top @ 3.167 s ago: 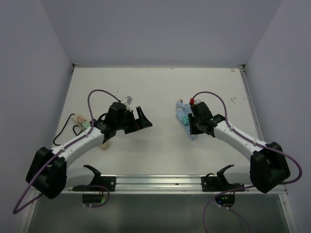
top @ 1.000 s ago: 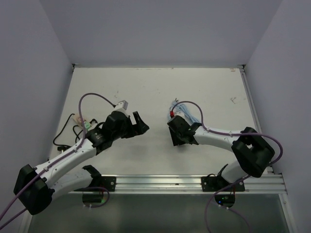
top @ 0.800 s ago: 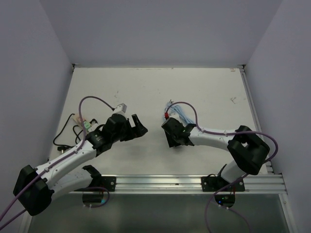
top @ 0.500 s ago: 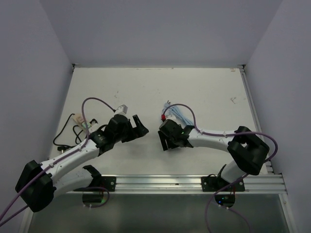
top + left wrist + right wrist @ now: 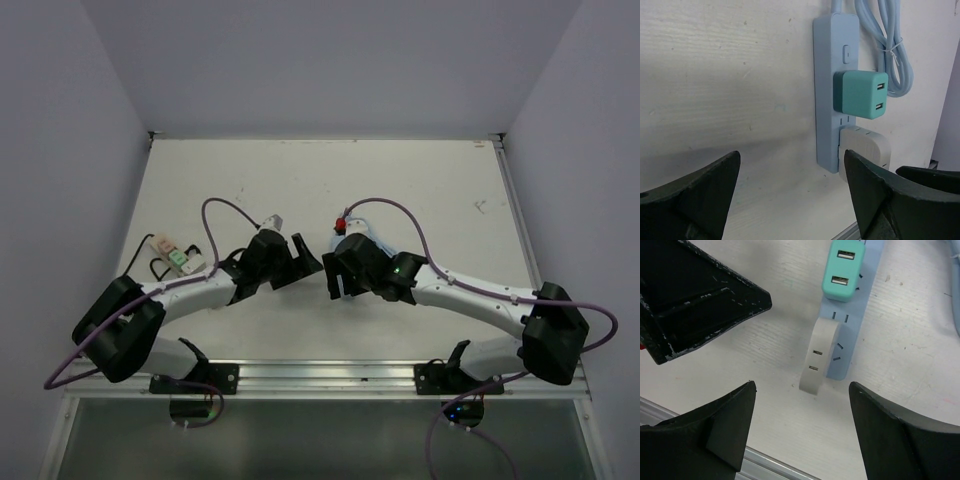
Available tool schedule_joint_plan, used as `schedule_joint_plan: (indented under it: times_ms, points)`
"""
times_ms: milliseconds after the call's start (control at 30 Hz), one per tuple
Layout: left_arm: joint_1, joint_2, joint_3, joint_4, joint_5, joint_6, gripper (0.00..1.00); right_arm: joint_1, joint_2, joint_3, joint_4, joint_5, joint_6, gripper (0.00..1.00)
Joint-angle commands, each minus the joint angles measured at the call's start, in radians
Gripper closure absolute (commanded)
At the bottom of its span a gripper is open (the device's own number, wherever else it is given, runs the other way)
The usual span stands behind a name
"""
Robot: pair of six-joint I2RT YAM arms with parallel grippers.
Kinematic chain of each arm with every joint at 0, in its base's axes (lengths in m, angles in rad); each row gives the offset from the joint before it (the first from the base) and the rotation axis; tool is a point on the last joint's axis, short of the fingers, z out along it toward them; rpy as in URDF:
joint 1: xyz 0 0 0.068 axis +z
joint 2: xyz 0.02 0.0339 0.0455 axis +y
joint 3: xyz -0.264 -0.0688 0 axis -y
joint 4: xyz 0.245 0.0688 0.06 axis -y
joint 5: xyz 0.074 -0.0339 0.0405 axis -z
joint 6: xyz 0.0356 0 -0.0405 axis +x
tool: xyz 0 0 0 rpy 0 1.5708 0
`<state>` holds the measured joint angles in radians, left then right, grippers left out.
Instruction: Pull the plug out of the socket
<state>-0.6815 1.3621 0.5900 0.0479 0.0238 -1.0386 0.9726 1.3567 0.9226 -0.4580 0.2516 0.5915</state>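
Left gripper (image 5: 792, 156): spread, empty; best used pinning the blue power strip (image 5: 828, 75).
Right gripper (image 5: 803, 385): spread, empty; should straddle the white plug (image 5: 819, 356) and pull straight.

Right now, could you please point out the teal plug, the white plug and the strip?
teal plug (image 5: 860, 94), left wrist view, middle of its body.
white plug (image 5: 863, 150), left wrist view, middle of its body.
strip (image 5: 830, 45), left wrist view, bare stretch by the switch.

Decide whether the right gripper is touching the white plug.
Apart. In the right wrist view, the open right gripper straddles the white plug, with bare table showing on both sides of the plug.
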Motion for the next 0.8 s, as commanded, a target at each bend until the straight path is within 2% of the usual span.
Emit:
schedule_joint_plan:
  times_ms: [0, 200, 367, 533, 767]
  points:
    - [-0.003, 0.048, 0.05, 0.148, 0.037, -0.017, 0.13, -0.008, -0.019, 0.018, -0.06, 0.063, 0.019, 0.22]
    - [-0.01, 0.138, 0.048, 0.234, 0.102, -0.028, 0.2, -0.011, -0.019, 0.019, -0.044, 0.064, 0.047, 0.33]
    - [-0.024, 0.212, 0.048, 0.311, 0.142, -0.029, 0.3, -0.021, -0.005, 0.032, -0.036, 0.066, 0.067, 0.46]
    - [-0.035, 0.278, 0.054, 0.38, 0.183, -0.038, 0.42, -0.037, 0.015, 0.035, -0.013, 0.054, 0.079, 0.5]
    - [-0.044, 0.318, 0.068, 0.414, 0.197, -0.041, 0.44, -0.064, 0.047, 0.047, 0.002, 0.035, 0.079, 0.54]
